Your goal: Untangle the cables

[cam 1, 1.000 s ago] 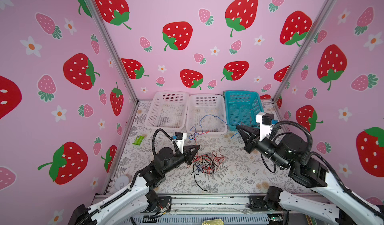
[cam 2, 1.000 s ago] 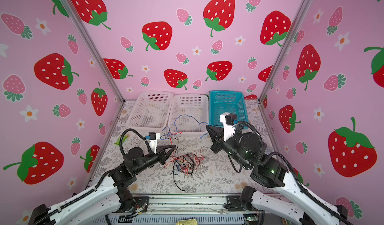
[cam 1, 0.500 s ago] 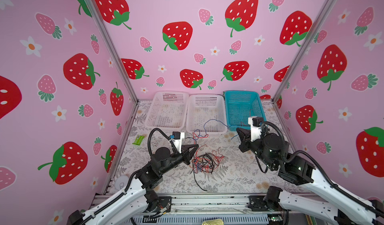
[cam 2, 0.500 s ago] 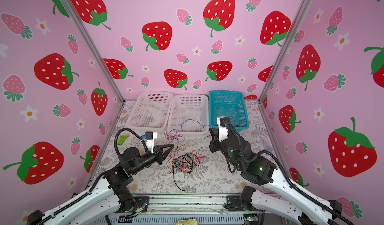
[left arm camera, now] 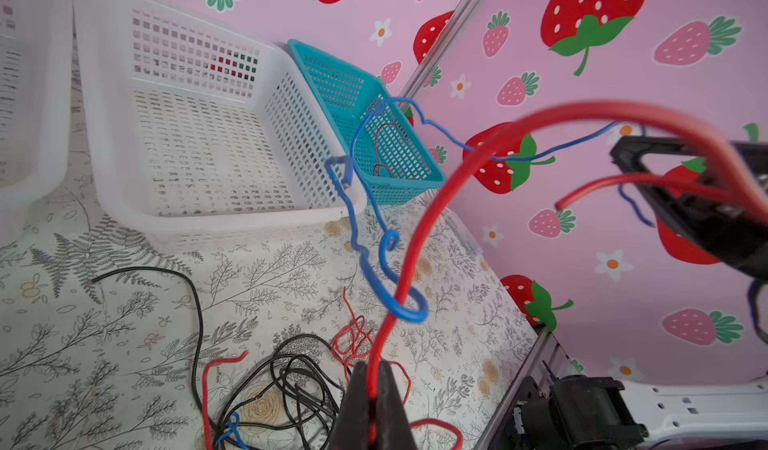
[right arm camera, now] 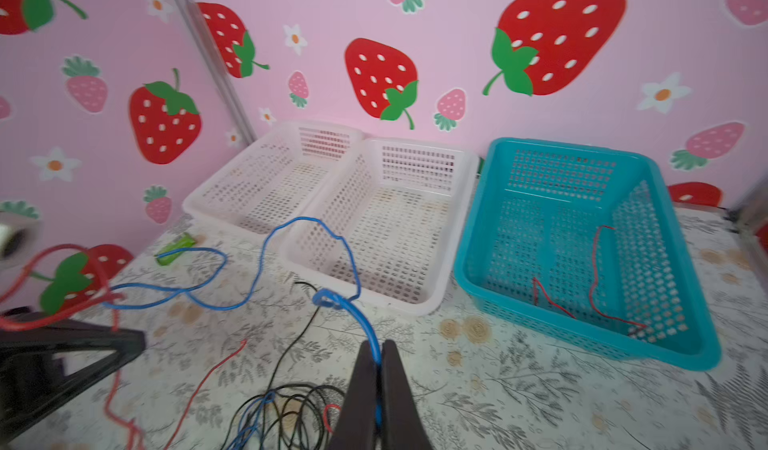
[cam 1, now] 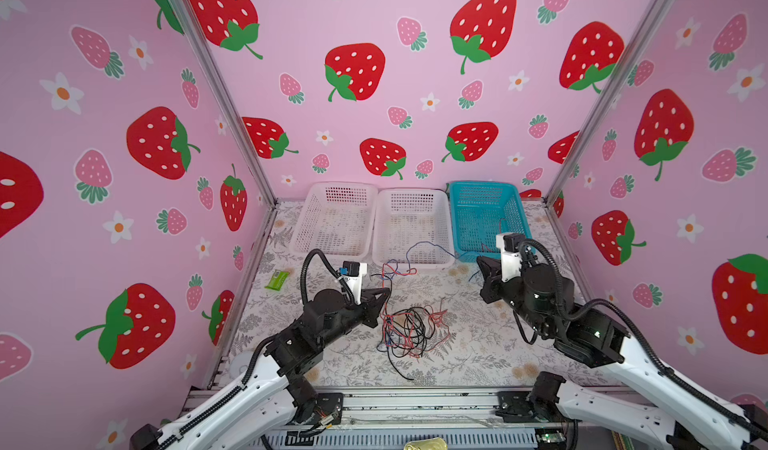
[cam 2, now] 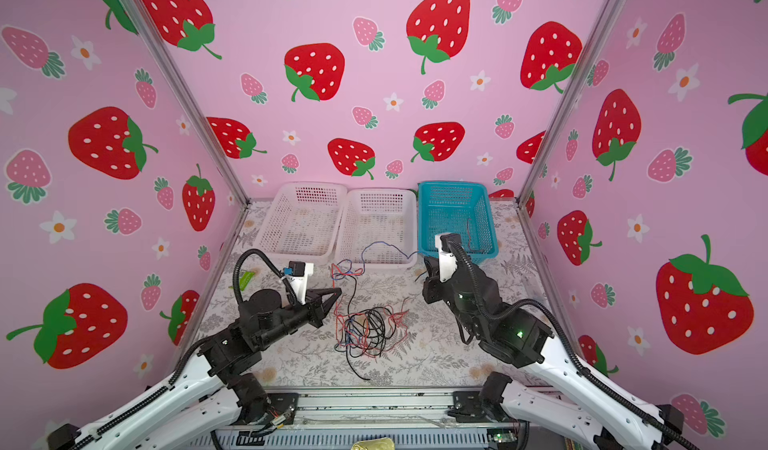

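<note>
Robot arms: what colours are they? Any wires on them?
Both arms are white near the base and black toward the wrist. The left arm and right arm each carry a ribbed black hose looping to a white camera block. The left gripper and right gripper are thin, black and pointed. A green light glows on the right arm.

Tangled thin black, red, blue wires (cam 1: 409, 331) clog frame centre; floral tabletop (cam 1: 482, 350) lies open lower right; row of perforated plastic baskets (cam 1: 413, 202) walls upper centre.
</note>
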You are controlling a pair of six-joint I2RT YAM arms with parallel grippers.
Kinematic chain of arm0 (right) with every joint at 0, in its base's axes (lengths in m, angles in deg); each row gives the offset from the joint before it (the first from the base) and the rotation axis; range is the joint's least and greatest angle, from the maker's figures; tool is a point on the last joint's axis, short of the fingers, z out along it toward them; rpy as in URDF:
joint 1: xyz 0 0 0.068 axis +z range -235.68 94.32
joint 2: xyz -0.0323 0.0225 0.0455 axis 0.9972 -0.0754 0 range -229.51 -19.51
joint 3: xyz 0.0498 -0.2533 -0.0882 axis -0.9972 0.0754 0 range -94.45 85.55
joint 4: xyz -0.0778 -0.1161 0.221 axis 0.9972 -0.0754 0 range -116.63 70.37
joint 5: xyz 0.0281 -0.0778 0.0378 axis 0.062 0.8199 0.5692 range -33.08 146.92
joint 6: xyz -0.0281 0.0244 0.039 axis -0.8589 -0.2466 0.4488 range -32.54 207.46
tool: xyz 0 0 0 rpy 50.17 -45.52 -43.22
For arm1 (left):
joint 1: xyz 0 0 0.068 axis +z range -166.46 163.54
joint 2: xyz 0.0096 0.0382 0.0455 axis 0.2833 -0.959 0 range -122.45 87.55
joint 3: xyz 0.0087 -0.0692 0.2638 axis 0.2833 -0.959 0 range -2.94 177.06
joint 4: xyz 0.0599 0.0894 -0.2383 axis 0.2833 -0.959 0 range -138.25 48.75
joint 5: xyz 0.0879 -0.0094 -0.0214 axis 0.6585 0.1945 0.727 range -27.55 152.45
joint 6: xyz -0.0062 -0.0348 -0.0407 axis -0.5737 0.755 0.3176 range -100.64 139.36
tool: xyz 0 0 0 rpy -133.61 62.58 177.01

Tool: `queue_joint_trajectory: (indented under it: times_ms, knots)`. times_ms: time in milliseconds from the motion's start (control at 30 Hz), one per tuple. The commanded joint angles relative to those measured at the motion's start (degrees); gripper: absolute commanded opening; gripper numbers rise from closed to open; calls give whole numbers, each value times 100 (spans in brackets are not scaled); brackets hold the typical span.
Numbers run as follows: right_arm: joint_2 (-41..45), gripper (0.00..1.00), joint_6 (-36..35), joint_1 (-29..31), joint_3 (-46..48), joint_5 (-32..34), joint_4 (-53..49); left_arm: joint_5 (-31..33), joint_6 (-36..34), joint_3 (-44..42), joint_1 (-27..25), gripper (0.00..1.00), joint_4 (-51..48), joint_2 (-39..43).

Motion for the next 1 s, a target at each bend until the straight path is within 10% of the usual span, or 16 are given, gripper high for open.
queue_joint_trajectory:
  times_ms: [0,533,967]
  knots:
    - [-53,0,-277,-15,-11,-1406,520,240,-15,209,-18,0,-75,5]
    - [158,0,-76,-20,-224,-2459,524,724,21,452,-5,0,-473,-574]
    - [55,0,65,-18,-596,-1996,187,952,91,616,22,0,-876,-733]
